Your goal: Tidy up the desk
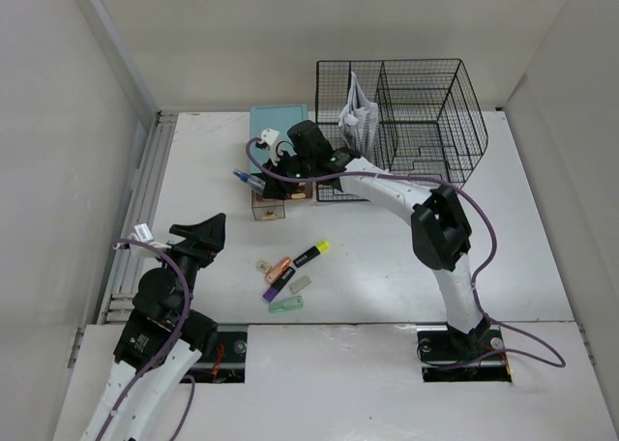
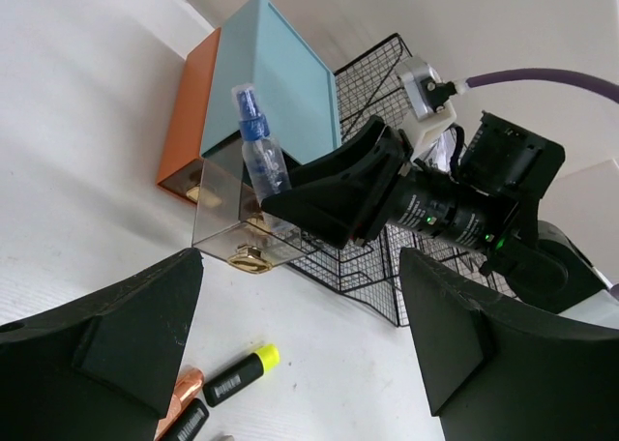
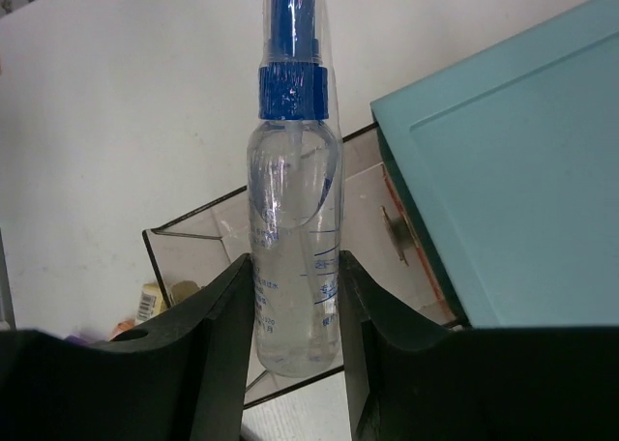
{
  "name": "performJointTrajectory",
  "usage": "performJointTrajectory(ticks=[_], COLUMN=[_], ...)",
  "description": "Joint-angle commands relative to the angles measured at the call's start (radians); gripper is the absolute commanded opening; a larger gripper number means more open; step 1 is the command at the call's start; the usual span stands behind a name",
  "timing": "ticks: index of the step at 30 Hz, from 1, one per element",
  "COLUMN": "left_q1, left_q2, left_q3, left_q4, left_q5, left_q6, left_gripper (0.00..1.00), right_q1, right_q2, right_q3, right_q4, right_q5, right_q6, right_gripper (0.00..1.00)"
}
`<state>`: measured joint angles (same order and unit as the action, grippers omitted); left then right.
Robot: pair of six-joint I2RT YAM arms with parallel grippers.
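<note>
White desk (image 1: 387, 257) lies beneath both arms; my right claw (image 3: 295, 272), half closed, clamps the clear spray bottle (image 3: 293, 190) above the open drawer (image 3: 193, 233); best laid in lengthwise, I judge, clear of the teal box (image 3: 503, 170); my left claw (image 1: 205, 232) stands wide, empty.

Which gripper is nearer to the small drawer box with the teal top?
Right. The right gripper, holding a clear plastic spray bottle, is beside the box, over its open drawer. The left gripper stands open, far off toward the near-left edge.
</note>
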<state>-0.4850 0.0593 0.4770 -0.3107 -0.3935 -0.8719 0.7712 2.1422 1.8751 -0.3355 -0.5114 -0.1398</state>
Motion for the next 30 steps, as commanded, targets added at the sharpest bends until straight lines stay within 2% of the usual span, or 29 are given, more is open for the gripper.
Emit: performJointTrajectory(ticks=[1,3,5,6,9,14,18,25,27,30], left_q1=[-0.006,-0.006,-0.006,-0.006,-0.006,-0.006,-0.006,-0.006,-0.006,-0.006], left_q2=[-0.003,-0.003,-0.003,-0.003,-0.003,-0.003,-0.003,-0.012,-0.012,-0.012], left_q3=[-0.005,-0.005,-0.005,-0.005,-0.005,-0.005,-0.005,-0.005,-0.005,-0.005], left_q4=[0.036,0.036,0.036,0.036,0.027,0.027,0.027,0.027,0.027,0.027], left_q5=[0.001,0.001,0.001,0.001,0.001,0.001,0.01,0.01,0.019,0.019], left_q6=[0.01,0.01,0.01,0.01,0.01,0.01,0.001,0.001,-0.009,-0.009], left_gripper=[0.8,0.8,0.8,0.8,0.8,0.8,0.8,0.8,0.8,0.8], right_q1=[0.014,0.023,0.023,0.033,0.033,0.054,0.063,0.073,0.073,0.073], right_q2=[-0.018,-0.018,-0.018,-0.027,-0.027,-0.073,-0.104,-0.166,-0.166,-0.124], right_q3=[-0.008,-0.008,-0.017,-0.017,-0.017,-0.017,-0.017,0.007,0.035,0.081], right_q4=[0.082,0.082,0.082,0.082,0.064,0.046,0.036,0.027,0.018,0.007], right_q5=[0.016,0.025,0.025,0.025,0.034,0.07,0.091,0.169,0.192,0.192], right_q6=[-0.033,-0.034,-0.043,-0.043,-0.053,-0.087,-0.098,-0.125,-0.126,-0.126], right_gripper=[0.02,0.06,0.14,0.24,0.38,0.53,0.57,0.57,0.52,0.4])
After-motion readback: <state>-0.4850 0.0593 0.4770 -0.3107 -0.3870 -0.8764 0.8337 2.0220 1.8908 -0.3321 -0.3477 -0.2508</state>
